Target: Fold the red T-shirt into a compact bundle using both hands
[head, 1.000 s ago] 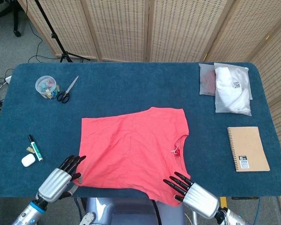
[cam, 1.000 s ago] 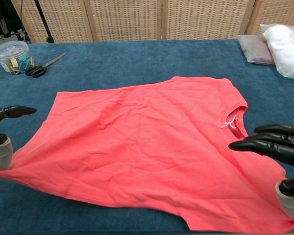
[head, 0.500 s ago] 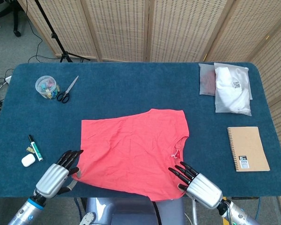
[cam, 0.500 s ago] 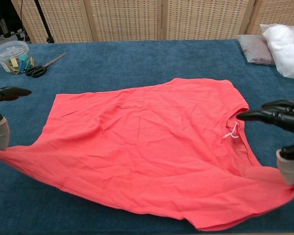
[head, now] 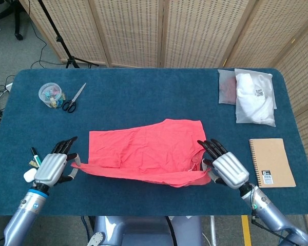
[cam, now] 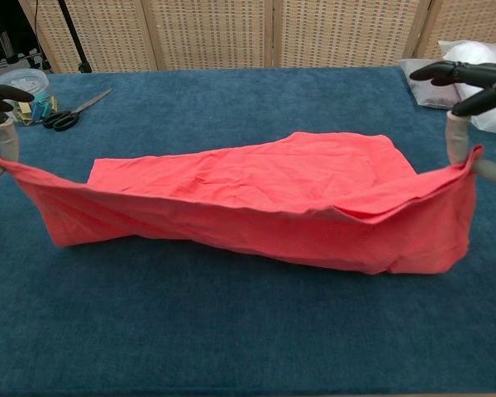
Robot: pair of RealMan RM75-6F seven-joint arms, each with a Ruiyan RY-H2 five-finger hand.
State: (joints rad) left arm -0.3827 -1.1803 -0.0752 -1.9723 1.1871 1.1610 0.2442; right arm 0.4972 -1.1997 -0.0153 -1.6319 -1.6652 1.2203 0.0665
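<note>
Two hands share the load here: the left hand (head: pixel 54 165) and the right hand (head: pixel 226 166) each pinch a near corner of the red T-shirt (head: pixel 143 148), raising that near edge off the table (head: pixel 143 92) and pulling it taut between them, presumably so it can be carried flat over the far half as a first fold. The far half of the shirt lies spread on the blue cloth mid-table, well apart from the scissors (head: pixel 73 100), the notebook (head: pixel 270 162) and the bagged white garment (head: pixel 254 97) beyond.
</note>
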